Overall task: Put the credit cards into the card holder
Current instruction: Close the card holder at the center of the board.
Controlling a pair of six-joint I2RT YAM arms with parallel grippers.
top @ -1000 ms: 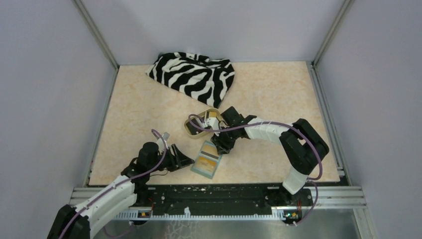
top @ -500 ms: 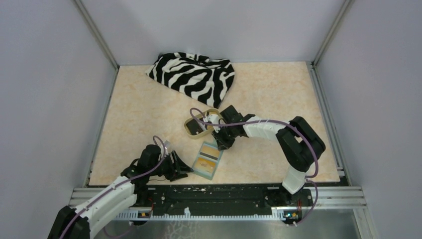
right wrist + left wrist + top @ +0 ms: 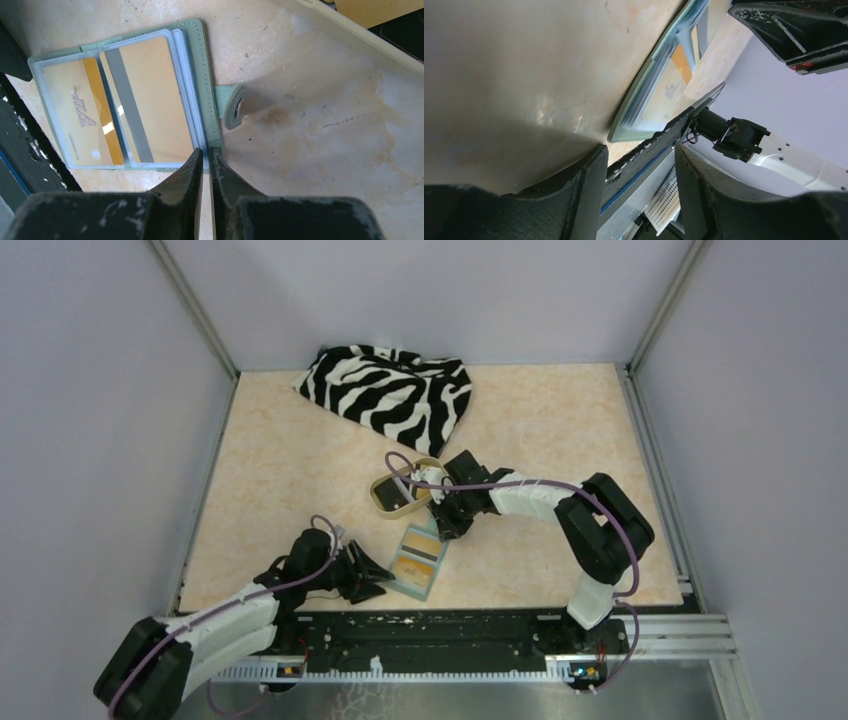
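Near the front edge of the table [image 3: 300, 460] the holder [image 3: 206, 65] lies open with two gold cards [image 3: 145, 100] already sleeved, the right gripper [image 3: 206, 151] pressed almost together at its tab-side edge, the left gripper [image 3: 638, 150] spread and empty beside it, and more seemingly left in the dish [image 3: 350, 36]

Rt end effector [image 3: 204, 152] tips are covering the card holder's [image 3: 204, 85] near edge, so whether they're pinching it isn't showing. Tan dish [image 3: 350, 35] is running off the rt wrist view's top corner, cropping a gold card [image 3: 375, 7] & sth black inside. A dark shape [image 3: 11, 50] is masking the holder's top-left corner; can't ID it. In the left wrist view the holder is lying edge-on, its top getting cut off, card print blurring out. From overhead the rt wrist is blocking part of the dish; left arm [image 3: 220, 625] is getting clipped at bottom.
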